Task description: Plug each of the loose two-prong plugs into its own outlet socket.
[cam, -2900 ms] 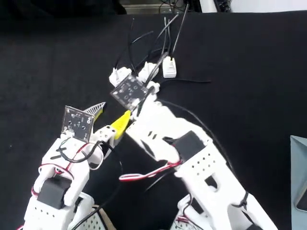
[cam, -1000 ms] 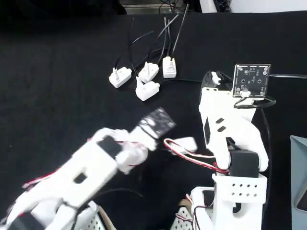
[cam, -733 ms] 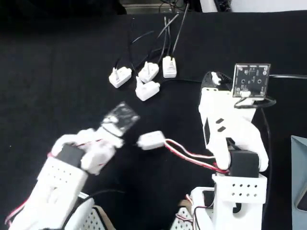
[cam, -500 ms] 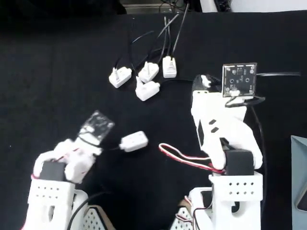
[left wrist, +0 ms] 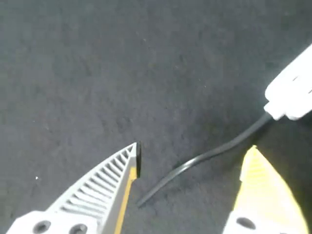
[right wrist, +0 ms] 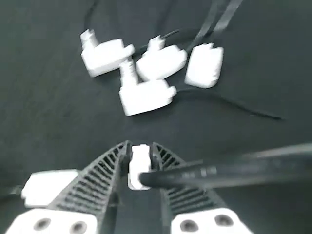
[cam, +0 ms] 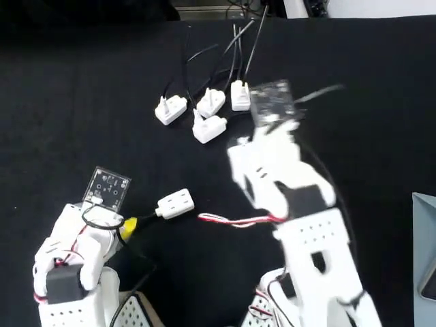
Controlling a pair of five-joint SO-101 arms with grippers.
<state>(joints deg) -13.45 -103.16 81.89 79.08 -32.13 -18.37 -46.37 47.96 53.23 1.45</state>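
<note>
Black cloth [cam: 82, 82] covers the table; four white outlet socket blocks with plugs [cam: 210, 127] in them lie bunched at far centre, cords trailing off the far edge, and another white outlet socket block [cam: 176, 203] lies near left, well apart from them. Left gripper [left wrist: 194, 148]: fingers spread wide, gripping nothing, the block's black cord [left wrist: 214, 152] lying between them. Right gripper [right wrist: 140, 145], just short of the plugs: fingers closed narrowly on a small white piece [right wrist: 139, 168]; cannot tell what it is.

White perforated arms [cam: 300, 211] with red-white wires [cam: 238, 221] — left claw [left wrist: 194, 147] part yellow, ribbed.
</note>
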